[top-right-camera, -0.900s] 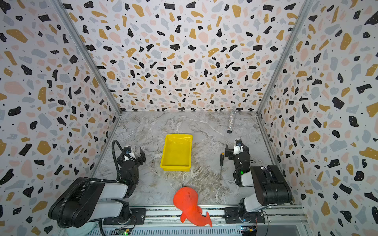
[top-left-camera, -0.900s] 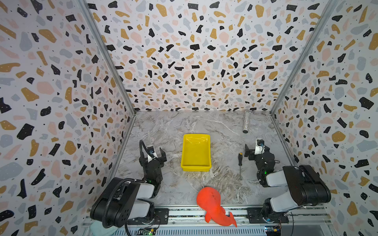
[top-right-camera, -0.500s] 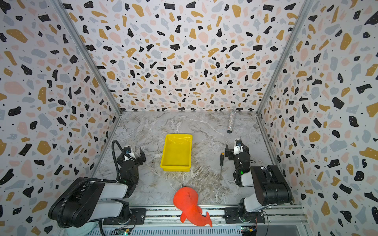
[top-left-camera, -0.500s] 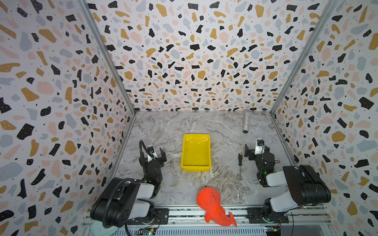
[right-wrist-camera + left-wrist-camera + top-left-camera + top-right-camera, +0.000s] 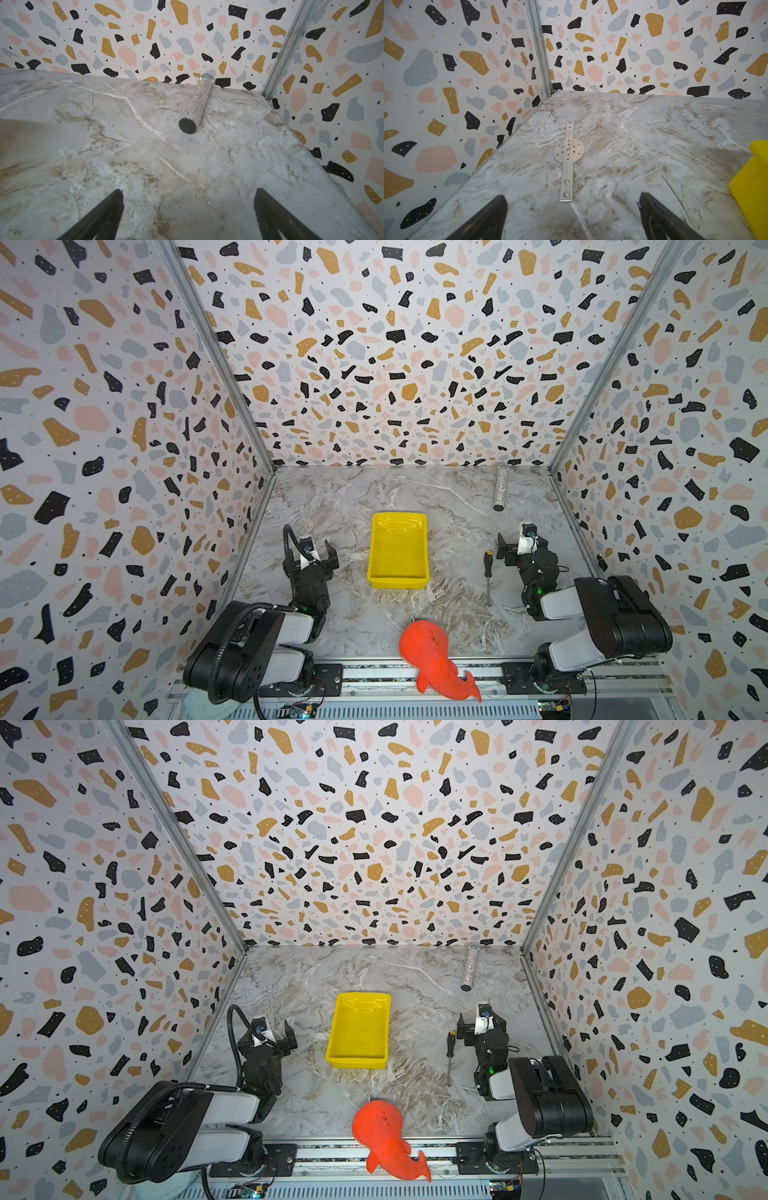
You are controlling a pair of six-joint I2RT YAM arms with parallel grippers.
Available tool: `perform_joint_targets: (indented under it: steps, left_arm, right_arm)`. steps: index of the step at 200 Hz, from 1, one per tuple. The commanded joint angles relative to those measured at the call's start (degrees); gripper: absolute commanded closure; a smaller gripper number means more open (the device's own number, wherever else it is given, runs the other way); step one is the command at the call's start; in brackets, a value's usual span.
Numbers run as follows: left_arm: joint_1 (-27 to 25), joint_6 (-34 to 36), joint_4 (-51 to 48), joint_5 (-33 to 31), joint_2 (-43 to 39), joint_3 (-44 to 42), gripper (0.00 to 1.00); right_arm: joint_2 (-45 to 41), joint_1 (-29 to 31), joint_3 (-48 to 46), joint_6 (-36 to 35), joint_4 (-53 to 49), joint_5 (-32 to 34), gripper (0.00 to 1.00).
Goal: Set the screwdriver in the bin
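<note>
While the left gripper and right gripper gape empty, the screwdriver lies clear right of the bin, seen only in both top views.

I'm seeing bare marble lying between the screwdriver and the bin, open for passing. My right gripper is sitting spread wide just beside the handle, with the side wall closing in behind it. The orange toy is blocking the front edge, and the cylinder is lying well back.
</note>
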Motion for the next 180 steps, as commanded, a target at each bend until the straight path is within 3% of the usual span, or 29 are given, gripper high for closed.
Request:
perform_joint_targets:
  steps: [1, 68, 88, 100, 143, 156, 180]
  left_arm:
    - [0.3, -0.09, 2.55, -0.25, -0.46, 1.23, 0.0]
    - [0.29, -0.02, 2.99, -0.16, -0.66, 0.8, 0.0]
    - [-0.03, 0.7, 3.91, 0.5, -0.92, 0.26, 0.0]
    - [-0.32, 1.37, 4.08, 1.5, -0.97, 0.1, 0.0]
    - [-0.32, 1.55, 4.2, 1.35, -1.71, 0.22, 0.0]
    - [-0.6, 1.69, -0.97, 0.12, -5.87, 1.9, 0.0]
    - [-5.1, 1.06, -28.08, -5.52, -17.86, 13.13, 0.0]
  right_arm:
    - [-0.79, 0.07, 0.28, 0.14, 1.07, -0.08, 0.01]
    - [-0.84, -0.15, 0.29, 0.15, 0.9, -1.23, 0.01]
    - [-0.82, -1.95, 0.38, 0.75, 0.74, -4.81, 0.01]
    - [-0.61, -3.16, 0.69, -0.14, 0.41, -10.33, 0.01]
    - [-3.16, -3.07, 0.64, -0.55, -1.31, -11.01, 0.01]
    - [-6.71, -2.22, -0.63, -0.87, -2.35, -9.71, 0.01]
    - [-15.34, 0.65, -0.01, 0.49, -12.07, -3.42, 0.01]
